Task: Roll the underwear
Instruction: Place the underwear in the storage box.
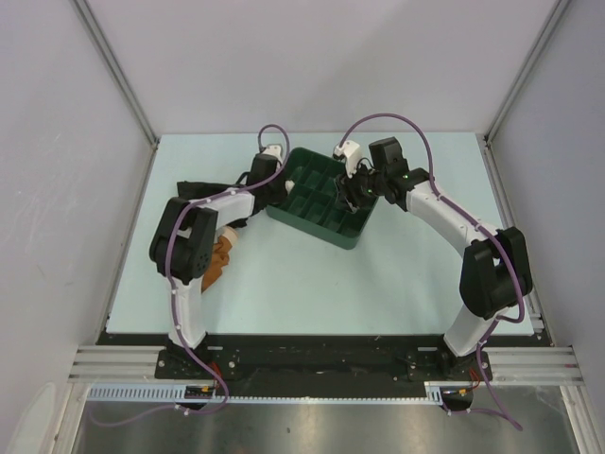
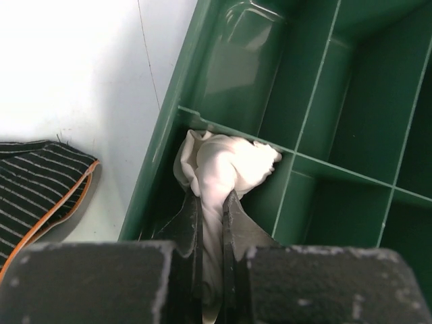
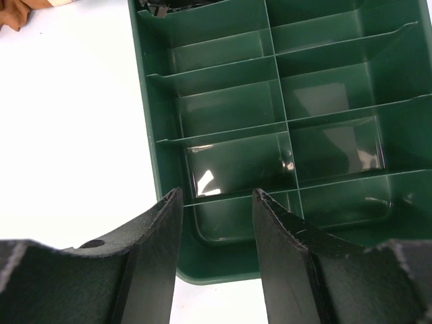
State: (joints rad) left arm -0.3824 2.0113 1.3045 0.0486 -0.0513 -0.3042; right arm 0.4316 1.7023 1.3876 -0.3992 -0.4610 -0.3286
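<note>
The white underwear [image 2: 229, 165] is bunched in a corner compartment of the green compartment tray [image 2: 169, 115]. My left gripper [image 2: 212, 196] is shut on it, and the cloth is pinched between the fingers and bulges out beyond the tips. In the top view the left gripper [image 1: 267, 183] is at the tray's [image 1: 302, 230] left corner, and a bit of the underwear shows there. My right gripper [image 3: 216, 192] is open and empty. It hovers over the tray's [image 3: 143, 101] opposite end, above empty compartments, and also shows in the top view [image 1: 352, 194].
A black striped garment with orange trim [image 2: 40, 182] lies on the table left of the tray, under the left arm [image 1: 203, 189]. An orange-brown garment [image 1: 219, 257] lies nearer the left arm's elbow, and its edge shows in the right wrist view [image 3: 17, 13].
</note>
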